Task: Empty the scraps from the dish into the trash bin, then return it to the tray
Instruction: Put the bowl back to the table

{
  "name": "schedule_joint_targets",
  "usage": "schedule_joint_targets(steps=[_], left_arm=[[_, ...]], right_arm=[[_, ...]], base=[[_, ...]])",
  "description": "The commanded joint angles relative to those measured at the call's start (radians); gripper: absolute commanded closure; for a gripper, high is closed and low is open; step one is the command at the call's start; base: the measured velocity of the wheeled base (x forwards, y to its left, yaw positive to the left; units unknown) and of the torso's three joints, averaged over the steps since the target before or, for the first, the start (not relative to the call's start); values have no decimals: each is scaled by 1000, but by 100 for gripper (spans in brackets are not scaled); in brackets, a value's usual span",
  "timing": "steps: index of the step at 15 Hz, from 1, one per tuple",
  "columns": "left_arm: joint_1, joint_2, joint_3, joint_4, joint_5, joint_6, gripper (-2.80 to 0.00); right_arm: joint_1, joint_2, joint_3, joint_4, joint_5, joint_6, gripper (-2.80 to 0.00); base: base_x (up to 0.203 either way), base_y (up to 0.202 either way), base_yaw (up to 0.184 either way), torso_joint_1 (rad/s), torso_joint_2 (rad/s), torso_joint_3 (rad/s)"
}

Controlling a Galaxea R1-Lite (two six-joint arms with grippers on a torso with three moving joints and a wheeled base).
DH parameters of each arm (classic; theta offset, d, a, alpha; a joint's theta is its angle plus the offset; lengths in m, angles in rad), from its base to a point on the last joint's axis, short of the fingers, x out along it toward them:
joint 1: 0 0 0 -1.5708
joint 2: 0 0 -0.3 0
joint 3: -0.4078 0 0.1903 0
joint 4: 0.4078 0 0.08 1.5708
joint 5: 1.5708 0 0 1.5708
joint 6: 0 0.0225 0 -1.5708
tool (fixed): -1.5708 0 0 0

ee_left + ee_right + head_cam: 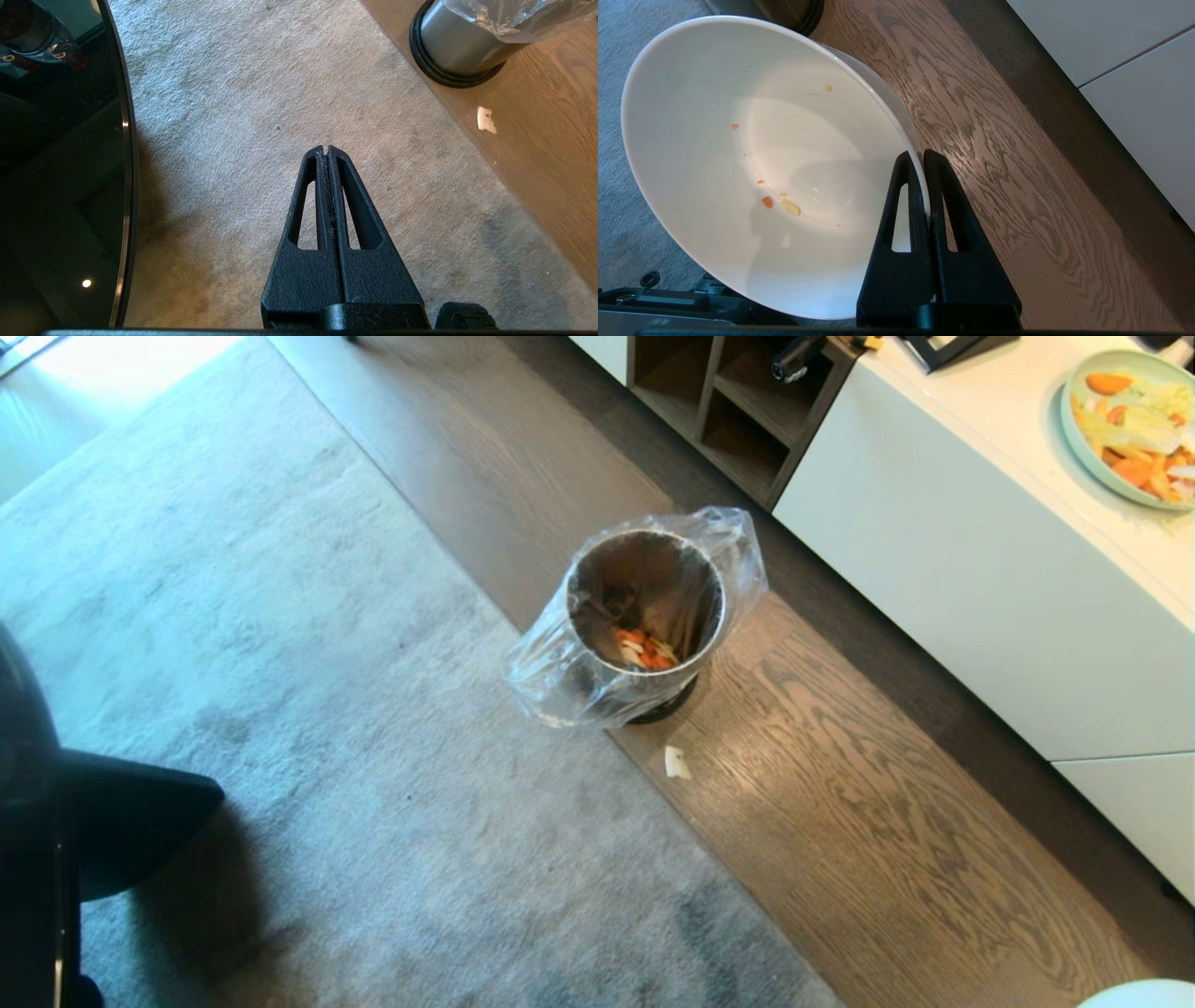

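My right gripper [920,156] is shut on the rim of the white dish [714,140], one finger inside and one outside. The dish hangs over the wood floor, and only a few tiny orange and yellowish crumbs [784,205] cling to its inside. A sliver of its rim [1144,994] shows at the head view's bottom right corner. The steel trash bin [646,616] with its clear liner stands on the floor ahead, with the orange and pale scraps [646,651] lying at its bottom. My left gripper [326,150] hangs shut and empty over the grey carpet. The tray is out of view.
One pale scrap [676,763] lies on the wood floor in front of the bin. A white cabinet [980,579] on the right carries a pale-green plate [1134,429] heaped with food. The glossy round black tabletop [60,177] is at my left.
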Motion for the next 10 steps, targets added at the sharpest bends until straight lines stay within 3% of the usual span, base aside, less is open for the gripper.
schedule_joint_targets(steps=[1,10], left_arm=[[0,0,0,-1,0,-1,0],[0,0,0,-1,0,-2,0]], right_arm=[[0,4,0,0,0,-1,0],[0,4,0,0,0,-1,0]], base=[[0,0,0,0,0,0],[0,0,0,0,0,0]])
